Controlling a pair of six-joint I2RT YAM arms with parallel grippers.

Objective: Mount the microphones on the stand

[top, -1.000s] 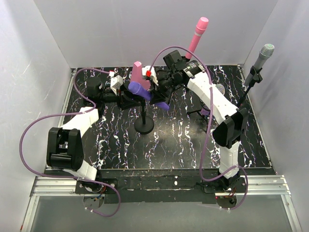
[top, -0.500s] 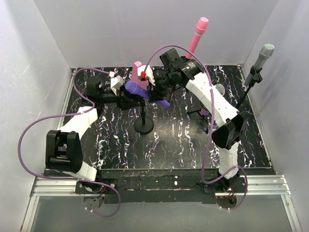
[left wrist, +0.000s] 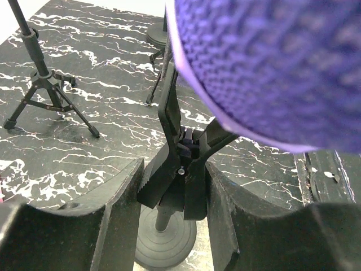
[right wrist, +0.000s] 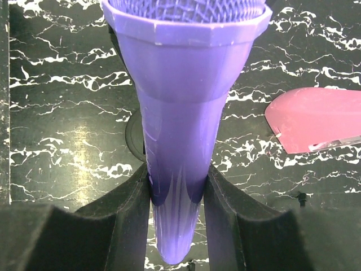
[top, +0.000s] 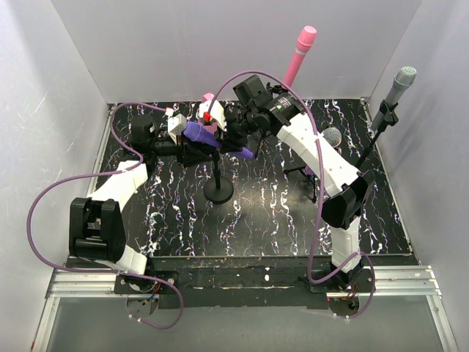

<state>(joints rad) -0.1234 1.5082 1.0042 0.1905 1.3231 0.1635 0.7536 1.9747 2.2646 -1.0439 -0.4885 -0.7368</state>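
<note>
My right gripper (right wrist: pixel 176 192) is shut on the handle of the smooth violet microphone (right wrist: pixel 180 113). In the top view that microphone (top: pixel 196 133) lies nearly level above the middle stand (top: pixel 218 192), head to the left. Just left of the pole, my left gripper (top: pixel 195 149) is shut on the stand's black clip (left wrist: pixel 180 180), squeezing its two handles. The violet mesh head (left wrist: pixel 271 68) hangs right above the clip. The pink microphone (top: pixel 299 48) and the silver-grey one (top: pixel 399 86) stand upright in stands at the back and right. A glittery purple one's silver head (top: pixel 332 136) shows behind my right arm.
A pink cone-shaped block (right wrist: pixel 316 118) lies on the black marbled table (top: pixel 271 213), mostly hidden in the top view. A black tripod stand (left wrist: pixel 48 90) is at the left of the left wrist view. White walls close in three sides.
My right gripper has carried the violet microphone slightly to the left and higher, its head still over the clip. The left gripper has stayed on the clip.
</note>
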